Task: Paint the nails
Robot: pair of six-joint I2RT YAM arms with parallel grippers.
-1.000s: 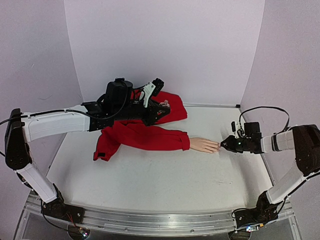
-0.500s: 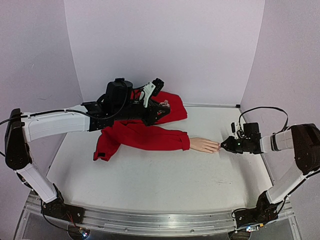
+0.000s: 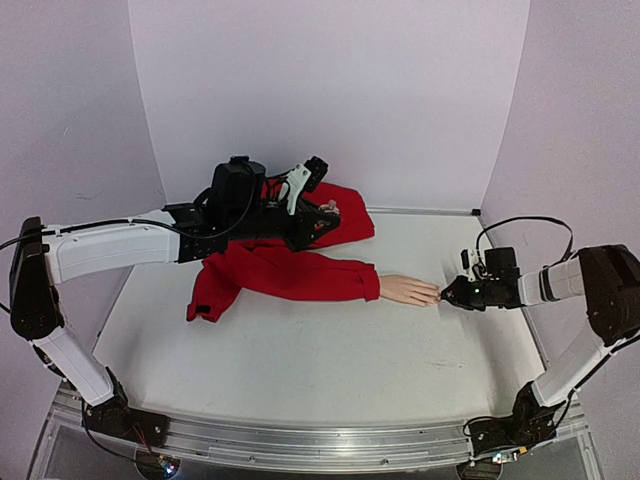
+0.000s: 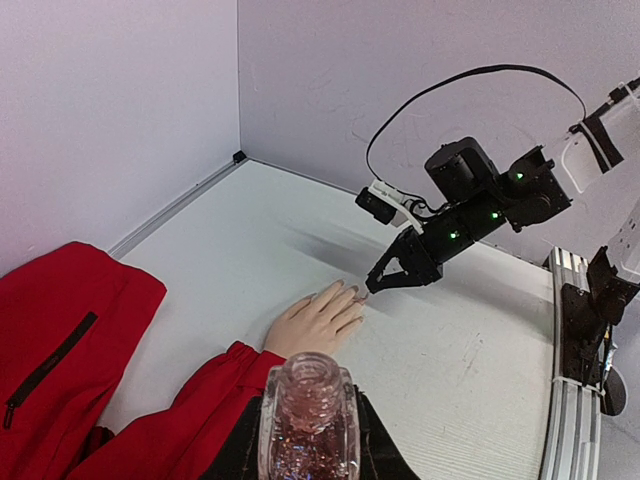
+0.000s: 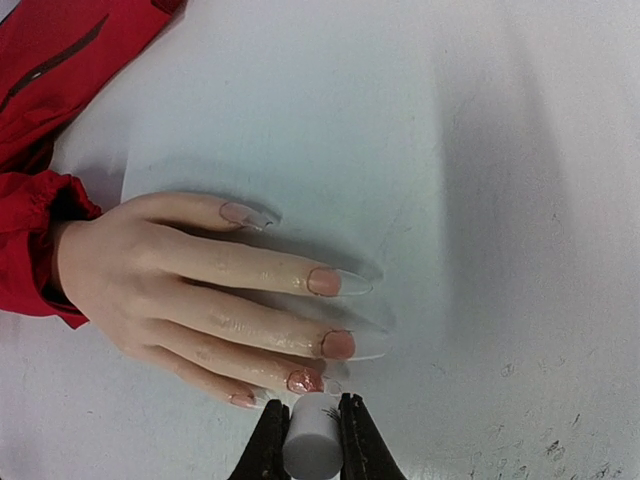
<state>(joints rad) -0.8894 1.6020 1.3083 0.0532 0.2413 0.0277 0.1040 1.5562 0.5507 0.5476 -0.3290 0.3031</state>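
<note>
Painting step: right gripper clamps the cap at the nails, left gripper grips the bottle; next stroke likely needs fine tip placement.

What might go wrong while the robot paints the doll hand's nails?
The right pincer grips a white cap right beside the mannequin hand and its nails, so polish may smear onto skin or the table. A push might slide the hand. The open glitter bottle is held above the red sleeve, so drips might stain it.
</note>
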